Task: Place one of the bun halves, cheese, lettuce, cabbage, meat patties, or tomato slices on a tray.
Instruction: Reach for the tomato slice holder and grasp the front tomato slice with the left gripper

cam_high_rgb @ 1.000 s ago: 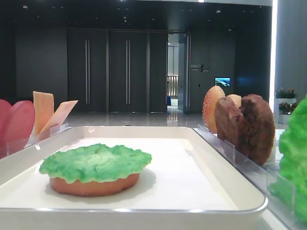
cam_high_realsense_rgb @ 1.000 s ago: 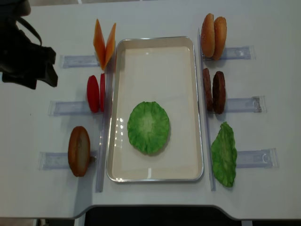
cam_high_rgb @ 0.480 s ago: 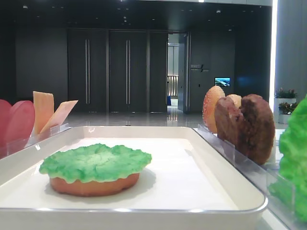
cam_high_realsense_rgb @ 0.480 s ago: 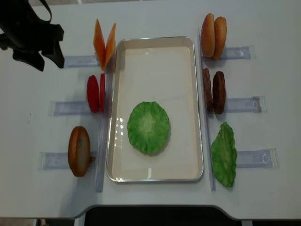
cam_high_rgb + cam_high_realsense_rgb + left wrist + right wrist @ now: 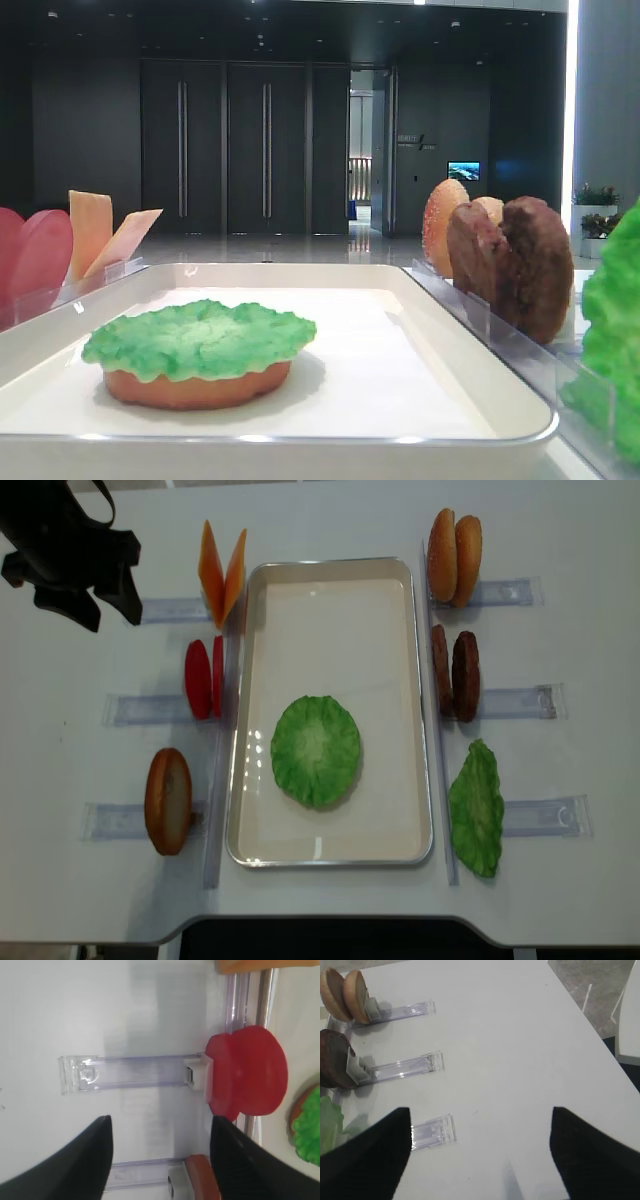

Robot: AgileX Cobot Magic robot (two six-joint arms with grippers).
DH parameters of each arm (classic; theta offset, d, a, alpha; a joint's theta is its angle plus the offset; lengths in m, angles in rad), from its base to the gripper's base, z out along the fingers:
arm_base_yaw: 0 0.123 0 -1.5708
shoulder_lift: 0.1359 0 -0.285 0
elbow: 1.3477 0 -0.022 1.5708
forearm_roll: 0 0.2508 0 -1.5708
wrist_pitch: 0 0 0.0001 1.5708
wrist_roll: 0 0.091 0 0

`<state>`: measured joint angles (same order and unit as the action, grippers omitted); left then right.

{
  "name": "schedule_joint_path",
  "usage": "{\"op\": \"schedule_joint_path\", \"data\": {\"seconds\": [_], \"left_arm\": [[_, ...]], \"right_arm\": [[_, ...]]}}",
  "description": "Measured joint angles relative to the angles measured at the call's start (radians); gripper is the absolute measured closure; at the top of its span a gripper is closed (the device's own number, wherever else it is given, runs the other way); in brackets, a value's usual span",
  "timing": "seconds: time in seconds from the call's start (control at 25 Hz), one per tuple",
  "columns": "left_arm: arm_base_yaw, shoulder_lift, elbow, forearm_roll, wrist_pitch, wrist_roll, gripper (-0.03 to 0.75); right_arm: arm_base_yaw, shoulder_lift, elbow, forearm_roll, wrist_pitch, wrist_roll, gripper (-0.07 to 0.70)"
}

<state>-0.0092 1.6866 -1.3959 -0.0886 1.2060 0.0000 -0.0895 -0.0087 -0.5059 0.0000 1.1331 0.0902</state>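
The white tray [image 5: 330,620] lies mid-table and holds a bun half [image 5: 195,388] topped with lettuce [image 5: 316,750]. Left of the tray stand cheese [image 5: 222,572], two tomato slices [image 5: 205,677] [image 5: 247,1077] and another bun half [image 5: 168,800]. To its right stand seeded bun halves [image 5: 455,557], meat patties [image 5: 455,675] and a lettuce leaf [image 5: 476,808]. Cabbage is out of view. My left gripper [image 5: 110,615] [image 5: 160,1130] hovers open at the far left, apart from the tomato slices. My right gripper [image 5: 480,1115] is open over bare table.
Clear plastic racks [image 5: 150,708] hold the ingredients upright on both sides of the tray. The table's right edge [image 5: 590,1020] runs close to the right gripper. A rack end [image 5: 432,1130] lies just beside its left finger.
The left gripper has moved toward the far edge of the table and slightly right. Nothing on the table has shifted.
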Motion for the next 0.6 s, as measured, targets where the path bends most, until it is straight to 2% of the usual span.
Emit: {"op": "schedule_joint_path", "data": {"seconds": [0.24,0.6], "left_arm": [[-0.033,0.0,0.0,0.039,0.0,-0.065,0.245],[-0.18,0.03,0.0,0.055,-0.01,-0.202,0.245]], "right_arm": [[0.0,0.0,0.0,0.0,0.0,0.0,0.092],[0.0,0.0,0.0,0.0,0.0,0.0,0.092]]}}
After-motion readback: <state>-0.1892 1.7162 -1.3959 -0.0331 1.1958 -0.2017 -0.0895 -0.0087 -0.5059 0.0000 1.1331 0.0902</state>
